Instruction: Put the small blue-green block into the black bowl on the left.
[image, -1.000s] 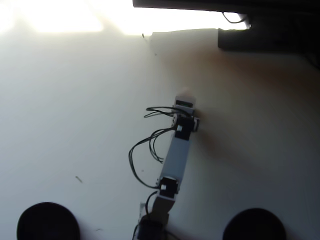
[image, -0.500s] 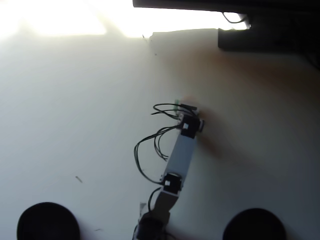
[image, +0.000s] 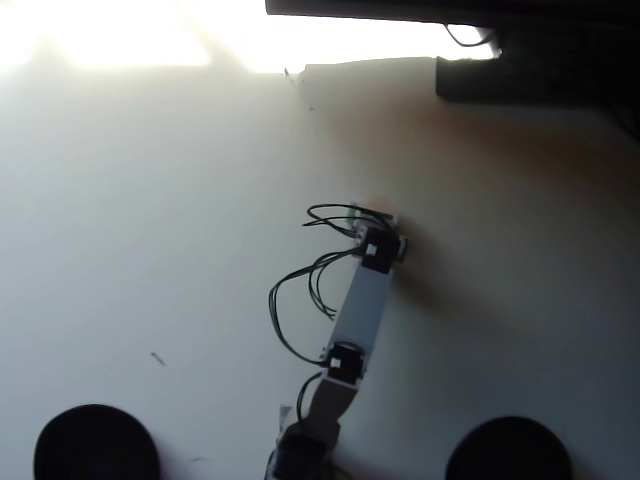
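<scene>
the white arm has nudged a touch right and settled over the last second, its gripper (image: 374, 214) pointing down at mid-table, jaws hidden under the wrist so i can't tell how open they are. the tiny teal block is partly visible now, peeking out just beyond it. round matte black bowl (image: 96, 443) waits bottom left, its twin (image: 508, 450) bottom right

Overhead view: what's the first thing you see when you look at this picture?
The robot arm stands out first, reaching up the middle of the pale table with black wires looping off its left side. Next come two round black bowls at the bottom edge, one in the left corner and one towards the right. Bright glare washes out the top left.
</scene>
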